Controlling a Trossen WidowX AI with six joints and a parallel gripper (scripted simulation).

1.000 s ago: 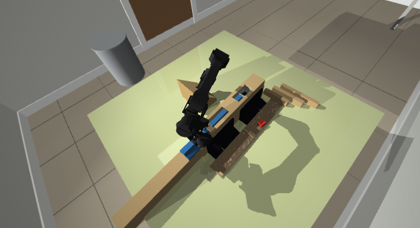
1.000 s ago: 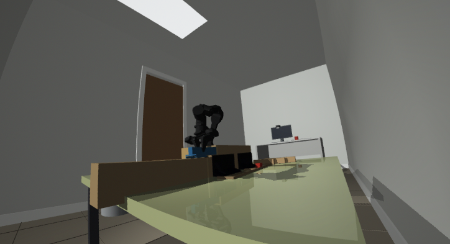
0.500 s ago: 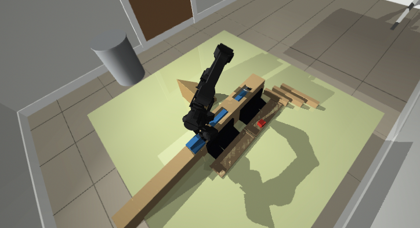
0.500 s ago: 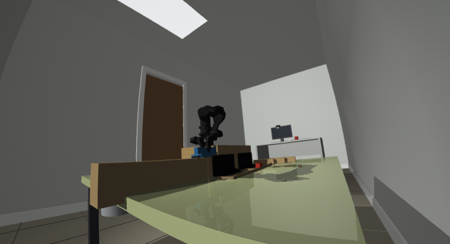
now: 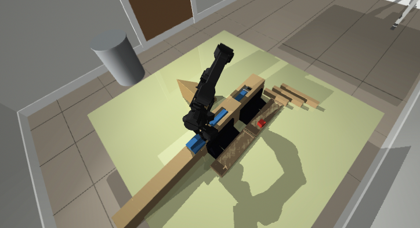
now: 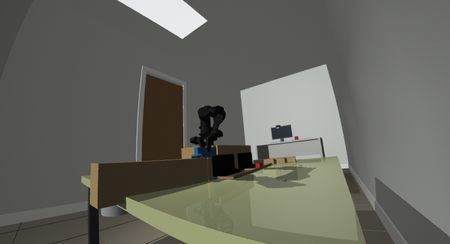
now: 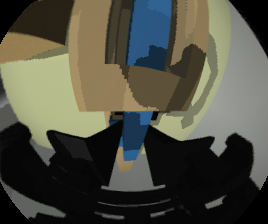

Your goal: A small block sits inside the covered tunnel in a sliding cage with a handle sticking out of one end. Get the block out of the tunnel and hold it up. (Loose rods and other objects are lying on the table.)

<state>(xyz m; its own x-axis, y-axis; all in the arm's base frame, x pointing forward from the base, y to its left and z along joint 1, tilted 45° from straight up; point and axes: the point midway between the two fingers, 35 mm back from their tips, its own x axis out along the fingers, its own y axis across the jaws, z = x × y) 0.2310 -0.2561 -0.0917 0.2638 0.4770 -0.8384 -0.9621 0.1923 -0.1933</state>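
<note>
Both tips of the end effector (image 5: 209, 135) (image 6: 208, 148) (image 7: 136, 150) pinch the blue handle (image 5: 195, 143) (image 6: 204, 152) (image 7: 136, 132), its far end hidden.

Pincer (image 5: 202, 137) (image 6: 208, 149) (image 7: 132, 123) clamped shut beneath folded arm (image 5: 207, 88) (image 6: 206, 121).

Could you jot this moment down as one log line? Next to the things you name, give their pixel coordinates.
black gripper (image 5: 207, 136) (image 6: 208, 149) (image 7: 132, 123): closed | held: blue handle (image 5: 195, 143) (image 6: 204, 152) (image 7: 136, 131) | small red block (image 5: 261, 123) (image 6: 258, 165): not held

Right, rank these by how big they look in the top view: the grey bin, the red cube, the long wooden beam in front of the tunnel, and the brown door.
Largest to smallest in the top view:
1. Long wooden beam 
2. Brown door and grey bin: too close to rank
3. Red cube
</note>
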